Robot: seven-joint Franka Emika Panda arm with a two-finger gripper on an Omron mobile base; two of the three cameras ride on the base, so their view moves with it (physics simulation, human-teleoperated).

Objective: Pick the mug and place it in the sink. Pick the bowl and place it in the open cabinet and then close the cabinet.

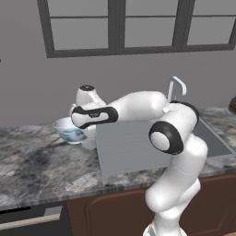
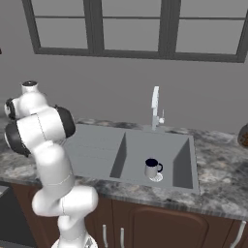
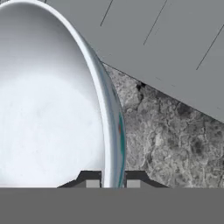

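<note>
**Bowl's rim between the fingers beside the sink**

Bowl (image 1: 69,130) resting on the speckled stone counter (image 1: 32,166), just beside the ribbed drainboard (image 3: 175,48) of the sink (image 2: 181,160). Gripper (image 3: 113,183) straddling the bowl's rim, one dark fingertip inside the smooth white hollow, the other against the blue-green patterned outer wall; whether actually pinching yet, impossible to tell. Mug (image 2: 152,168), small and white with a navy inside, already standing upright in the grey metal basin. Probably the grasp for the cabinet leg of the job. Best done by closing squarely on the thin, curved, glossy rim, seating the fingers deep enough to stop the wide shell pivoting, then lifting straight up, clear of the drainboard edge.
</note>
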